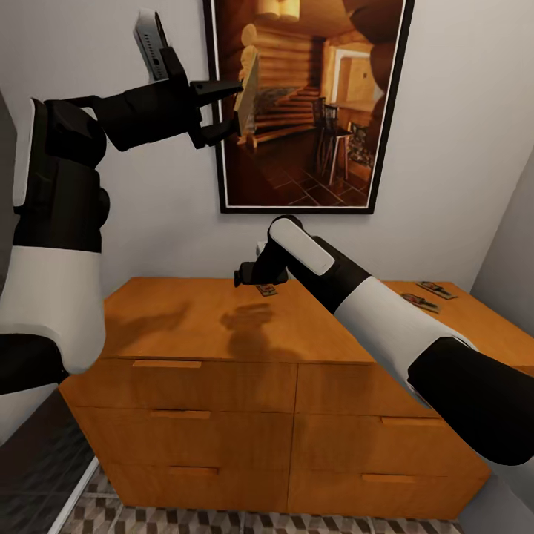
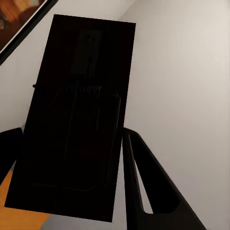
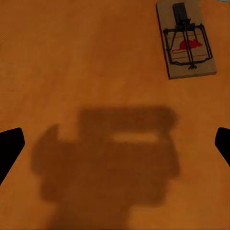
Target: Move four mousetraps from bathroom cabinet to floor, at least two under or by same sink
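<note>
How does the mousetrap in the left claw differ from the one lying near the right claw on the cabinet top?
The held mousetrap is pinched in the left claw, raised in front of the framed picture; the other mousetrap lies flat on the cabinet, untouched, ahead of the open right claw. The held one stands on edge and looks nearly black in the left wrist view; the lying one shows a tan board with a red mouse print. Both are flat rectangles with wire parts.

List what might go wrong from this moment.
1. The left end effector holds a flat dark mousetrap high beside the framed cabin picture; it may slip and fall.
2. The right end effector hovers open over the orange-brown wooden cabinet, offset from the small wire-sprung mousetrap, so closing now would likely miss it.
</note>
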